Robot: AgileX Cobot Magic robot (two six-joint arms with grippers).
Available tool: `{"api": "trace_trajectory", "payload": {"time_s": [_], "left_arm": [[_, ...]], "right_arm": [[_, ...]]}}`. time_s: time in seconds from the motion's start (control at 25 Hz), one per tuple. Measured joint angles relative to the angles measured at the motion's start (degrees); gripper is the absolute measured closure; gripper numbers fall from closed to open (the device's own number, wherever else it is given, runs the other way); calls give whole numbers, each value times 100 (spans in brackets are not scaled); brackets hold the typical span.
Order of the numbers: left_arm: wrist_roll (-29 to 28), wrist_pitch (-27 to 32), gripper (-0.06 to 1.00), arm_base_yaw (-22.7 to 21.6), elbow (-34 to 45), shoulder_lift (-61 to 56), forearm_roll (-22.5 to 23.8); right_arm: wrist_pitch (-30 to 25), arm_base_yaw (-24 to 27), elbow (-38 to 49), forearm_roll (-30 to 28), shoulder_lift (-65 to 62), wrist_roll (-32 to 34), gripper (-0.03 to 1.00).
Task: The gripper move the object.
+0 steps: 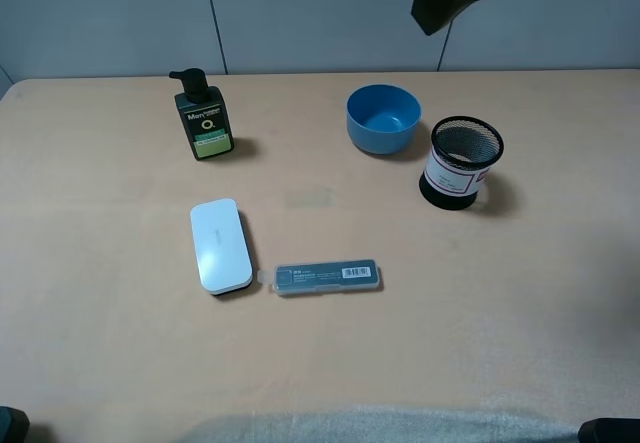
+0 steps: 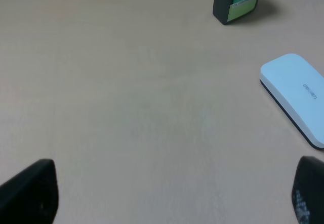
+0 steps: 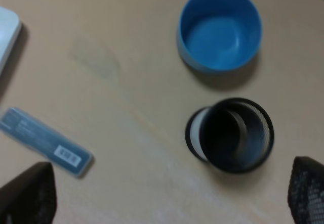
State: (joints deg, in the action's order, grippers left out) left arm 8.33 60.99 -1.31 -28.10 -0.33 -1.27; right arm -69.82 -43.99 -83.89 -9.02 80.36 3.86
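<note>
Both tools hang open above the table point(image 1: 100, 363), object point(image 1: 220, 245) untouched.

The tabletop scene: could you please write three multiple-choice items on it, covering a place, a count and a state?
1. What lies right beside the white case?
A. blue bowl
B. dark grey barcode-labelled case
C. mesh cup

2. How many things stand or lie on the table?
A. three
B. five
C. seven

3. How is the left tool set?
A. shut on the white case
B. shut on the pump bottle
C. open, holding nothing

Answers:
1 B, the barcode-labelled case lies just off the white case's corner.
2 B: pump bottle, blue bowl, mesh cup and two cases.
3 C, its fingers stand wide over bare table.
</note>
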Motion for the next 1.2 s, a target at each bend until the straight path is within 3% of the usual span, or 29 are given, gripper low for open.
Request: {"api": "trace_trajectory", "payload": {"time_s": [0.52,0.88,1.0,1.2], "left_arm": [[0,0,2,0,0,0,0],[0,0,2,0,0,0,0],[0,0,2,0,0,0,0],[0,0,2,0,0,0,0]], "right_arm": [[-8,0,1497,-190,-2143,63,27],[-12,19,2568,-552,-3764,596,27],[-12,420,2857,-578,-4302,638,27],[276,1816,3407,-630,-5335,638,27]]}}
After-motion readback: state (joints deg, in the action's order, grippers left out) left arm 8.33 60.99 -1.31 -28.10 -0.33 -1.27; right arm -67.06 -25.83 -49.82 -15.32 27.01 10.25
